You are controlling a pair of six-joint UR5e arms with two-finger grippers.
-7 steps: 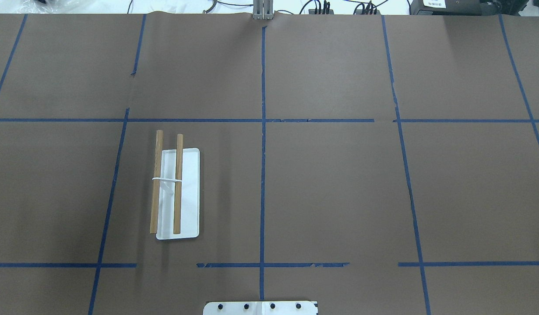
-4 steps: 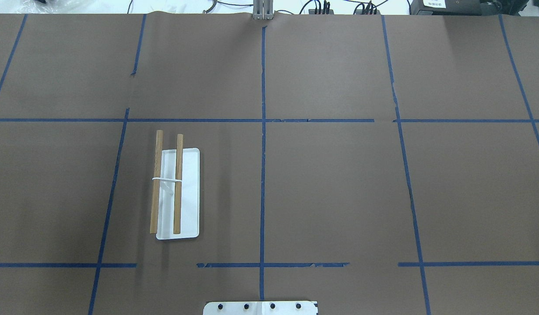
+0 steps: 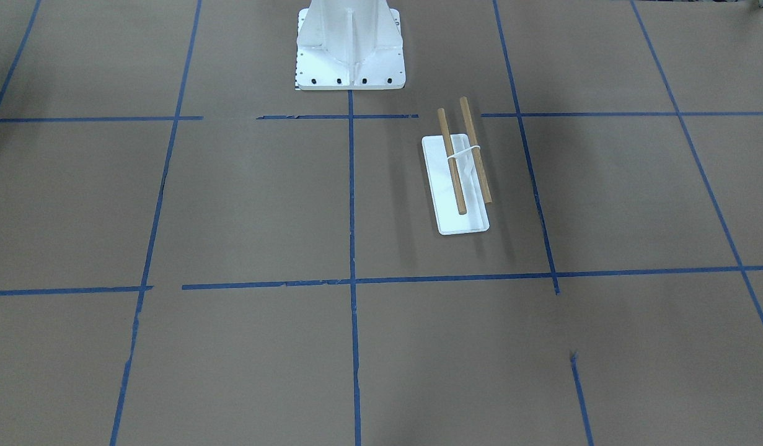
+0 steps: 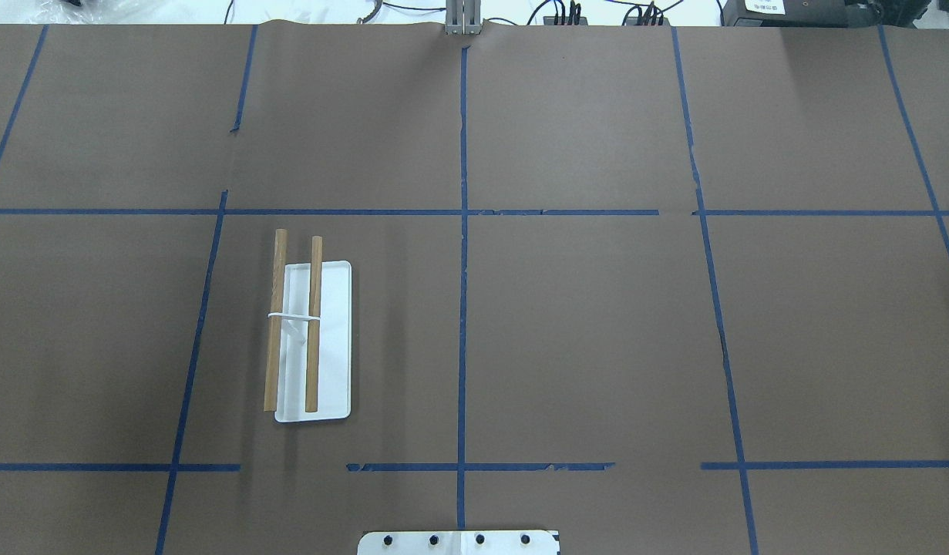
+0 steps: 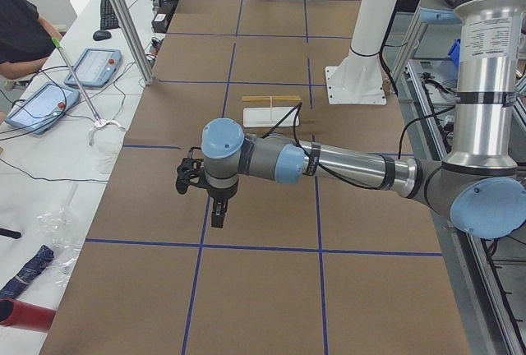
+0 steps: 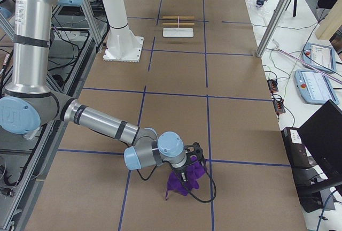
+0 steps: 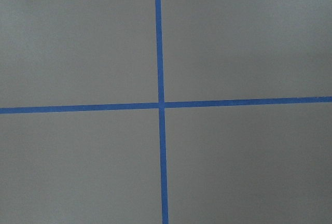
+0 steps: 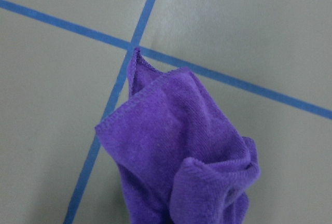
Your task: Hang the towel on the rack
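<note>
The rack (image 4: 293, 324), two wooden dowels joined by a white band on a flat white base, stands on the robot's left half of the table; it also shows in the front view (image 3: 465, 155) and both side views (image 5: 271, 104) (image 6: 178, 21). The purple towel (image 6: 183, 180) hangs bunched under my right gripper (image 6: 189, 168) at the table's far right end, and fills the right wrist view (image 8: 176, 146). My left gripper (image 5: 218, 215) hovers over bare table at the left end. My left gripper's fingers do not show clearly, so I cannot tell whether they are open or shut; my right gripper is nearly shut on the towel.
The large white bolted pedestal (image 3: 349, 43) stands at the robot's edge in the middle. Blue tape lines (image 7: 160, 105) cross the brown table cover. Operators' tablets (image 5: 90, 66) and cables lie past the far edge.
</note>
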